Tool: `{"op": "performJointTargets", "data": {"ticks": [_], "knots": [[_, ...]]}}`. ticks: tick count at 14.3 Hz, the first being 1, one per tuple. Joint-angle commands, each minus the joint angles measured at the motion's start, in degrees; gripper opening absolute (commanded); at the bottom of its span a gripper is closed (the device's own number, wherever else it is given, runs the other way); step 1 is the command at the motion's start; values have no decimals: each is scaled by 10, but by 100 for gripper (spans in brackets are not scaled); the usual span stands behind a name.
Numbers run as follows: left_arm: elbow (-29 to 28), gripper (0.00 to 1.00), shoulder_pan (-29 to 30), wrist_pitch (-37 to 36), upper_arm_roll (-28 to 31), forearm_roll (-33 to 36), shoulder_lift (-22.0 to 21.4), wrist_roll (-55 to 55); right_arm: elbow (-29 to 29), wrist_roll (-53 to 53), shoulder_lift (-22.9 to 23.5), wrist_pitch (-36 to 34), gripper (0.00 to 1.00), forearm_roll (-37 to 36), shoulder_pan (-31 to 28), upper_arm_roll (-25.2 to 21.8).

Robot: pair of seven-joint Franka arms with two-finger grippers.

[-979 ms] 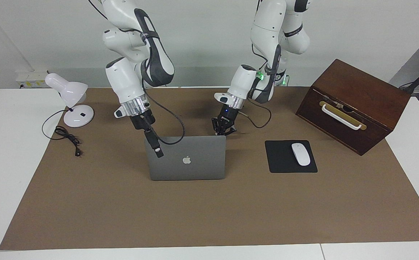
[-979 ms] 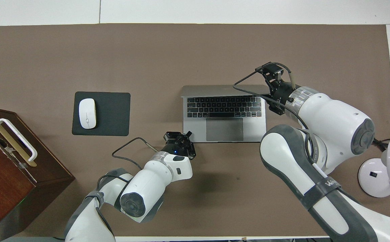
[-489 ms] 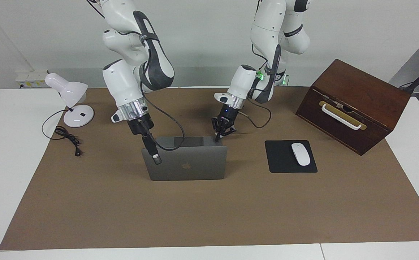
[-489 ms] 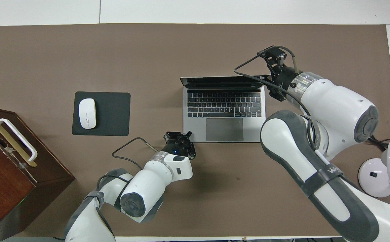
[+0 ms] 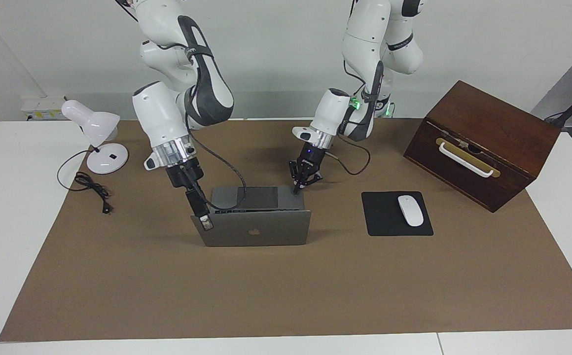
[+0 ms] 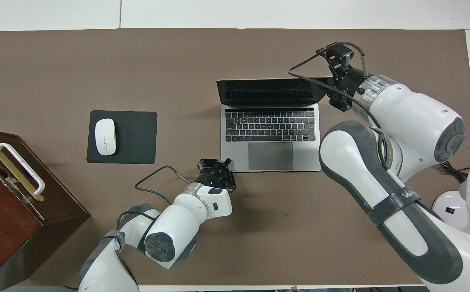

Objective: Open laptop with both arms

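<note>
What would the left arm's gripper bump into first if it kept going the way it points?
Probably the laptop. The left gripper is shut, pointing down at the base's corner nearest the robots, toward the left arm's end; it may already touch it.

A plain white wall (image 5: 276, 44) rises above a white table (image 5: 10, 207) under brown mat (image 5: 286, 286)

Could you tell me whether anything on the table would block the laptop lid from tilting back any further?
Nothing visible does. The mat past the laptop lid is bare; the mouse pad lies toward the left arm's end. The right claw is at the lid's corner, and the shut left claw at the base.
</note>
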Motion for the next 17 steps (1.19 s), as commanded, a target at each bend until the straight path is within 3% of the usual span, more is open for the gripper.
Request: {"op": "performJointTargets", "data": {"ticks": [1, 6, 12, 14, 17], "knots": [[15, 0, 10, 3, 7, 11, 43, 9, 36, -24, 26, 9, 100, 17, -8, 6], [15, 0, 10, 3, 7, 11, 43, 9, 53, -15, 16, -45, 100, 17, -8, 4], [34, 0, 11, 3, 6, -10, 43, 5, 41, 36, -83, -219, 100, 17, -33, -2], [41, 0, 10, 2, 5, -30, 41, -1, 31, 32, -117, -252, 100, 7, -55, -3], [52, 0, 11, 1, 6, -31, 31, -25, 45, -25, -129, -264, 100, -24, -91, -3]]}}
